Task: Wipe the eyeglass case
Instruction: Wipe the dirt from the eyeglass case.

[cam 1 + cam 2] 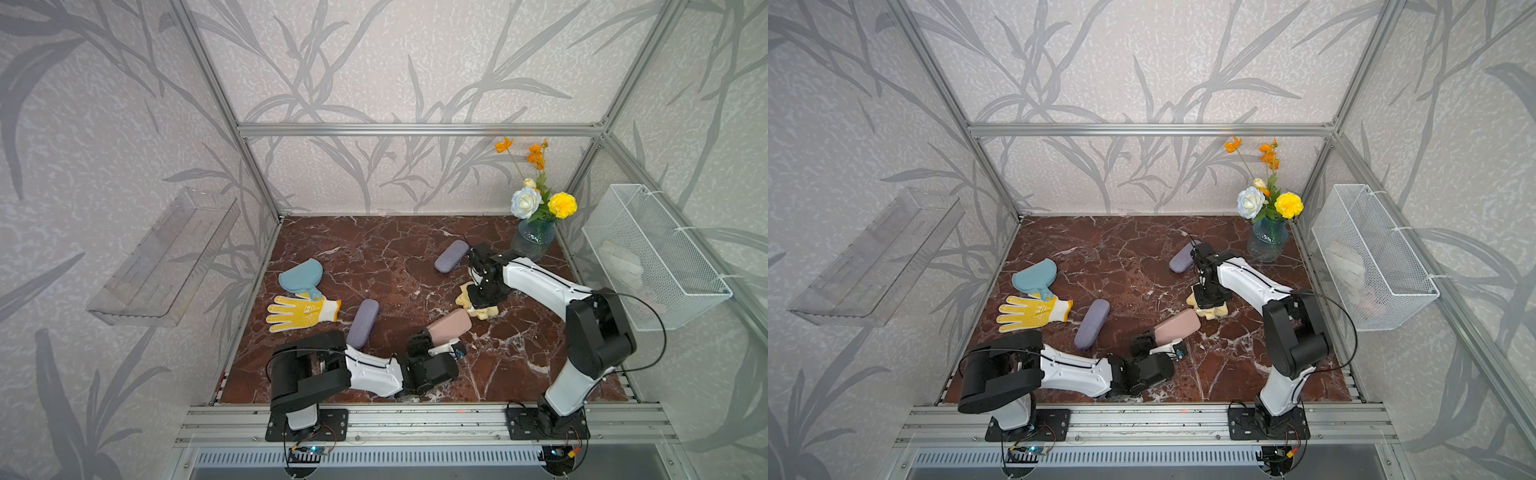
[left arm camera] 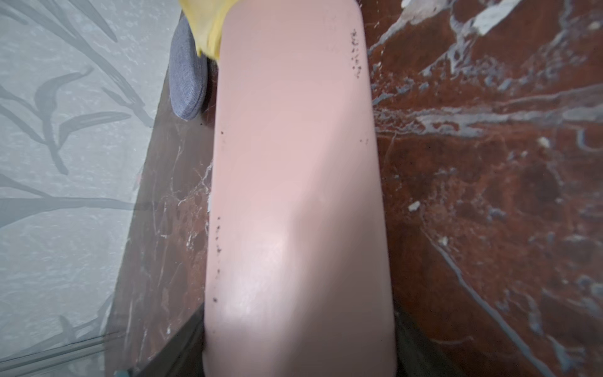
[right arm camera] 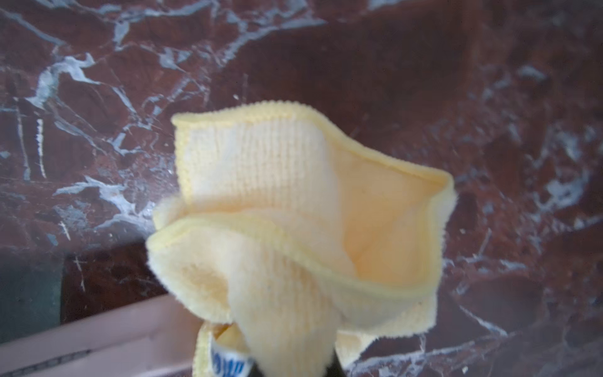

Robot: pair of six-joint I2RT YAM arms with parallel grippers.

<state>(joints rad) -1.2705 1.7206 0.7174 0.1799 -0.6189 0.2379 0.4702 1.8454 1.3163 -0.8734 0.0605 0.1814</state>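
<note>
On a red-brown marble counter (image 1: 374,249), near its front middle, a pink eyeglass case (image 1: 453,324) is lying at a slant. The left gripper (image 1: 436,341) is reaching in low from the front, and its jaws are clamping the near end of the case from both sides. In the left wrist view the case (image 2: 293,196) is filling the middle of the frame, and small dark specks (image 2: 355,52) are showing along its edges.

The right gripper (image 1: 482,302) is pointing down at the far end of the case, its jaws pinching tight on a bunched yellow cloth (image 1: 488,312). The cloth is touching that far end in both top views. In the right wrist view its folds (image 3: 293,212) are spreading open above the marble.

Two grey-purple cases are lying apart from the pink one: one (image 1: 363,323) beside the left arm, one (image 1: 451,256) farther back beside the right arm. Toward the left edge a yellow-dotted glove (image 1: 299,313) is lying flat, with a blue pot holder (image 1: 301,276) touching it. A glass vase of flowers (image 1: 532,239) is standing in the back right corner.
</note>
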